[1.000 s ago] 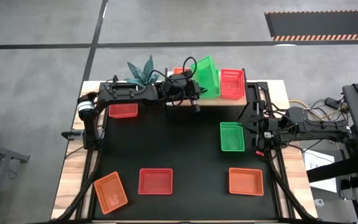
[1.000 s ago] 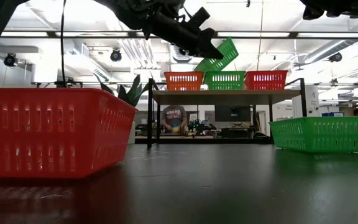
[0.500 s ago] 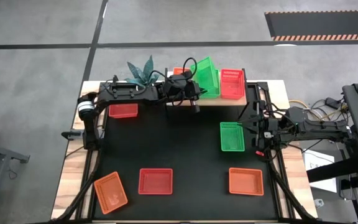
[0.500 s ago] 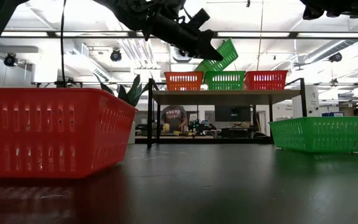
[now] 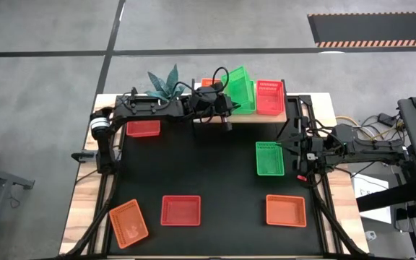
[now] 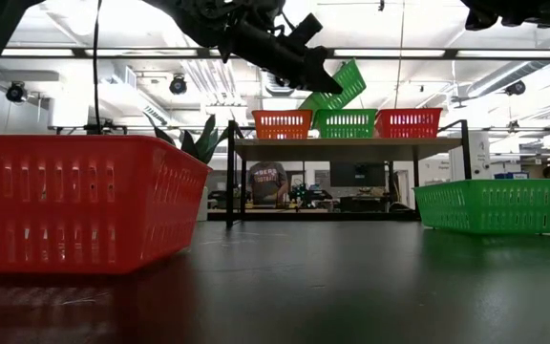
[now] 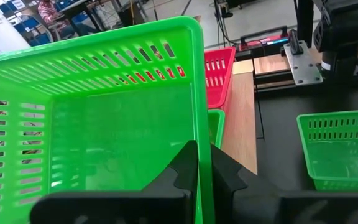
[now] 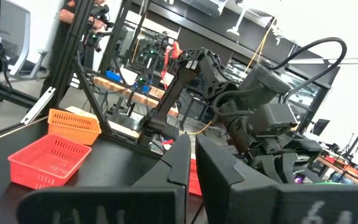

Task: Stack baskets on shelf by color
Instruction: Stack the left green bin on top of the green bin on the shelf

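Note:
My left gripper [image 5: 227,102] reaches over the pale-wood shelf [image 5: 215,118] at the table's far side, shut on a green basket [image 5: 241,88]. That basket hangs tilted [image 6: 337,84] above another green basket [image 6: 345,122] on the shelf. An orange basket [image 6: 283,123] and a red basket [image 6: 409,122] stand on the shelf on either side. My right gripper [image 5: 290,144] waits shut and empty at the table's right, beside a green basket [image 5: 269,159] on the mat. My left gripper pinches one side wall of the green basket [image 7: 201,127] at its rim, one finger [image 7: 185,168] inside the basket and one [image 7: 224,169] outside. The fingers come from the table's left, slanting down. The basket is lifted and tilted, its lower end close above the shelf's baskets.
On the black mat lie a red basket [image 5: 143,128] at the far left, an orange basket [image 5: 128,222] and a red one [image 5: 180,210] near the front, and an orange one [image 5: 286,210] at the front right. A green plant [image 5: 166,81] stands left of the shelf.

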